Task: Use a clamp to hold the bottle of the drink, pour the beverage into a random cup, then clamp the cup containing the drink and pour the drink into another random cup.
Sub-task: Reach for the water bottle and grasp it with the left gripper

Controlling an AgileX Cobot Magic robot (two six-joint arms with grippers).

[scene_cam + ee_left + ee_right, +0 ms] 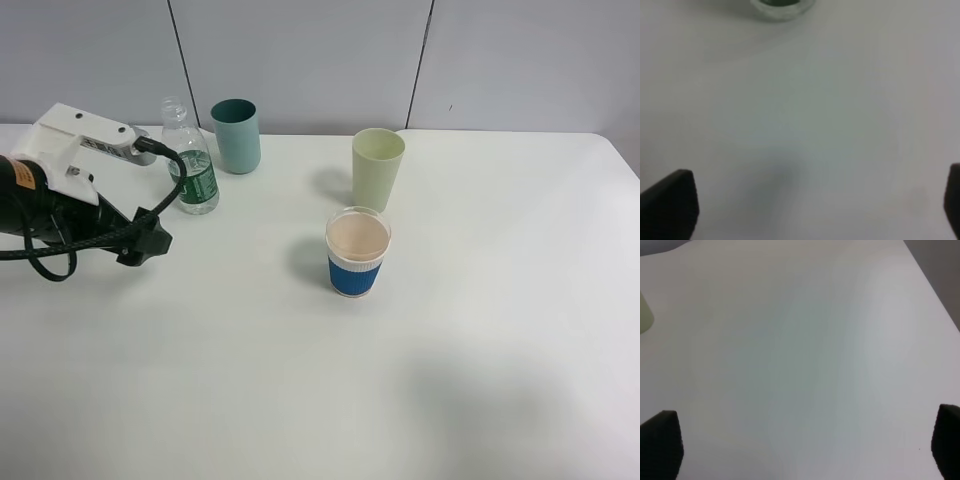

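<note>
A clear plastic bottle [194,165] with a green label stands at the back left; its base shows in the left wrist view [782,6]. A teal cup [236,135] stands just right of it. A pale green cup [378,168] stands mid-table, and its edge shows in the right wrist view [644,315]. A white cup with a blue sleeve [357,252] stands in front of it, its inside pale beige. My left gripper [150,238] [800,210] is open and empty, in front of the bottle and apart from it. My right gripper [800,445] is open and empty, outside the exterior view.
The white table [480,330] runs to a grey panelled wall [300,60] at the back. The left arm's white body and black cable [70,160] lie over the table's left edge. The table's far edge shows in the right wrist view [935,285].
</note>
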